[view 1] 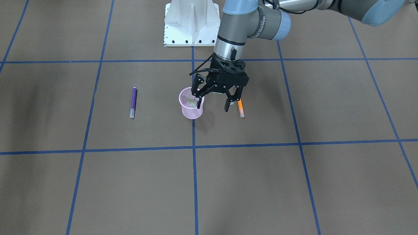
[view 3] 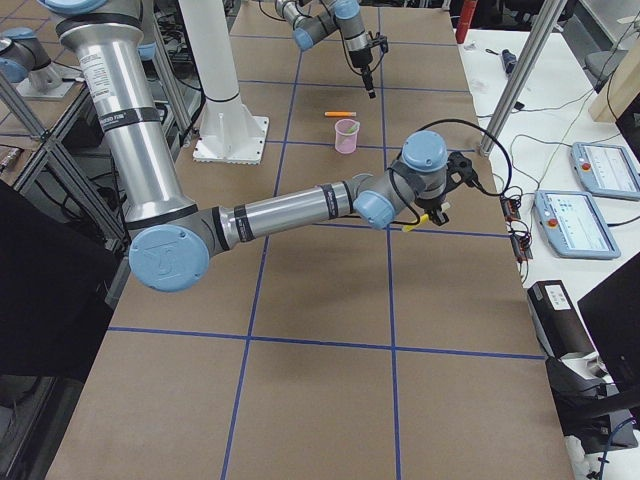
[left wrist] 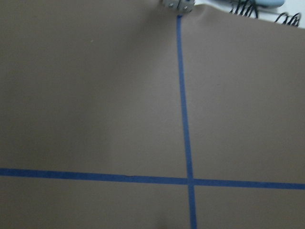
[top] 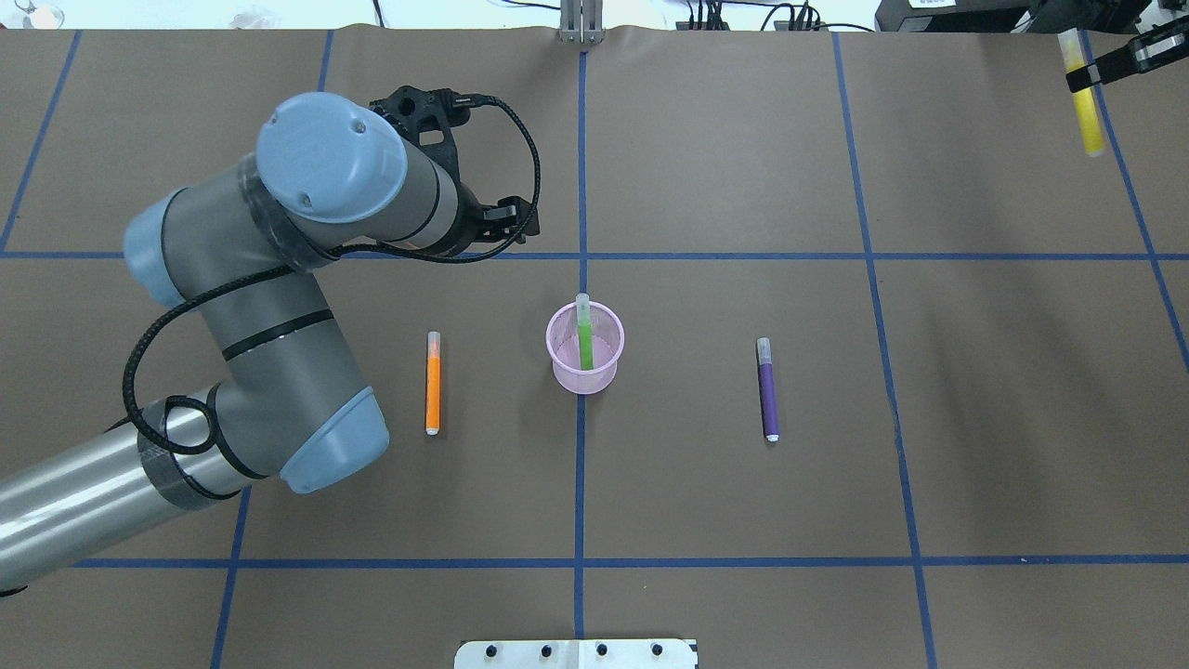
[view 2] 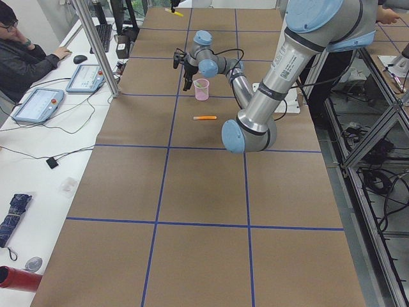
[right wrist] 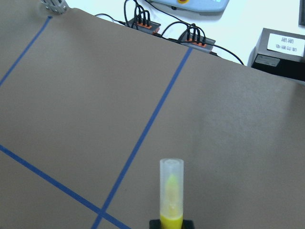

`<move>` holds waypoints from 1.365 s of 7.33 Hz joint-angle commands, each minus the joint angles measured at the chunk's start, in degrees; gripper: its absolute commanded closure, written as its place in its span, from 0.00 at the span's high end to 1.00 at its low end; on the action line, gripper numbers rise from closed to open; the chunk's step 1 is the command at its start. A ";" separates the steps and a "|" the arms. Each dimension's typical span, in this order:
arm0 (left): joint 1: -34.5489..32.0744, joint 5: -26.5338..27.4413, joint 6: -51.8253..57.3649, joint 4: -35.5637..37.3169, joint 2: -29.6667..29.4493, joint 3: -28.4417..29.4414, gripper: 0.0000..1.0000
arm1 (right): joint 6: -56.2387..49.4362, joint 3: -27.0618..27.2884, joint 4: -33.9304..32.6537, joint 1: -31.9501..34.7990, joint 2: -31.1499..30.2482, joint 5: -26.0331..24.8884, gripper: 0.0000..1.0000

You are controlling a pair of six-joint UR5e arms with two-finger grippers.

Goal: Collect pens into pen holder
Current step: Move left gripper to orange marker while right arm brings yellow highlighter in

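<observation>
The pink mesh pen holder (view 1: pixel 191 109) stands upright mid-table, also in the overhead view (top: pixel 585 358). The green pen (top: pixel 585 333) stands inside it, cap end up. The orange pen (top: pixel 433 383) lies flat on the robot's left of the holder. The purple pen (top: pixel 768 388) lies flat on its right. My left gripper (view 1: pixel 212 106) is open and empty, hanging raised above the table between holder and orange pen (view 1: pixel 241 109). My right gripper (top: pixel 1091 72) is at the far right corner, shut on a yellow pen (right wrist: pixel 171 200) with a translucent cap.
The white robot base plate (view 1: pixel 191 23) sits at the near edge behind the holder. Blue tape lines (left wrist: pixel 183 95) grid the brown table cover. Cables and control boxes (right wrist: pixel 190 36) lie past the far edge. An operator (view 2: pixel 22 51) sits beside the table.
</observation>
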 commanded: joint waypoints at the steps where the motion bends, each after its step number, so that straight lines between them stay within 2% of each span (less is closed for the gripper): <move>1: -0.28 -7.02 0.95 4.40 3.22 0.30 0.99 | 2.68 1.04 10.09 -2.51 0.34 -0.58 0.00; 2: 0.34 -7.03 1.22 3.88 5.51 0.39 0.99 | 9.48 1.47 15.29 -5.04 0.34 -2.33 0.00; 4: 2.35 -6.86 1.40 3.53 5.88 2.13 0.99 | 16.30 1.04 25.15 -13.02 1.39 -11.70 0.00; 7: 3.86 -6.68 1.31 -5.32 5.71 8.89 0.99 | 17.10 1.04 26.60 -18.24 3.58 -14.64 0.00; 8: 3.86 -6.77 1.40 -6.92 5.62 9.78 0.99 | 17.45 1.56 26.68 -19.99 3.76 -16.91 0.00; 10: 3.86 -6.95 1.49 -6.59 5.62 9.97 0.94 | 18.50 2.70 26.77 -22.11 4.03 -17.90 0.00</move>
